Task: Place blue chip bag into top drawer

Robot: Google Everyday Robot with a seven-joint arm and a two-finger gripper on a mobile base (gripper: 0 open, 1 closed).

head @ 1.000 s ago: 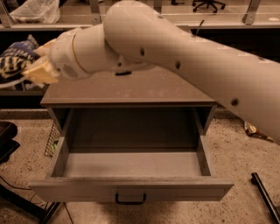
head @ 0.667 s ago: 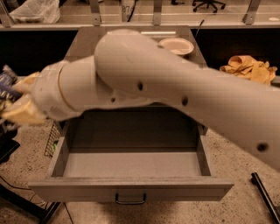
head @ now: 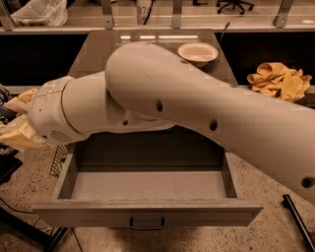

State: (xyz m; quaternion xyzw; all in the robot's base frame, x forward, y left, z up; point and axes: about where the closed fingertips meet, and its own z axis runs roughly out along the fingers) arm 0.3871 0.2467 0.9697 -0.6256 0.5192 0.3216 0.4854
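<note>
The top drawer (head: 147, 186) stands pulled open below the cabinet top, its grey inside bare, with a small dark pull handle (head: 146, 225) on its front. My gripper (head: 11, 120) is at the far left edge, left of the drawer and outside it, on the end of the big white arm (head: 162, 98) that crosses the view. Its beige fingers (head: 19, 139) close on the blue chip bag (head: 3, 114). Only a dark sliver of the bag shows at the frame edge; the rest is out of view.
A beige paper bowl (head: 198, 52) sits on the grey cabinet top (head: 108, 47). A yellow cloth (head: 278, 81) lies on the shelf at the right. A clear plastic bag (head: 38, 12) is at the top left. A black bar (head: 298, 222) lies on the floor at lower right.
The gripper with the bag has swung down and further left, from beside the cabinet top to beside the drawer's left side. The bag has slid mostly out of view.
</note>
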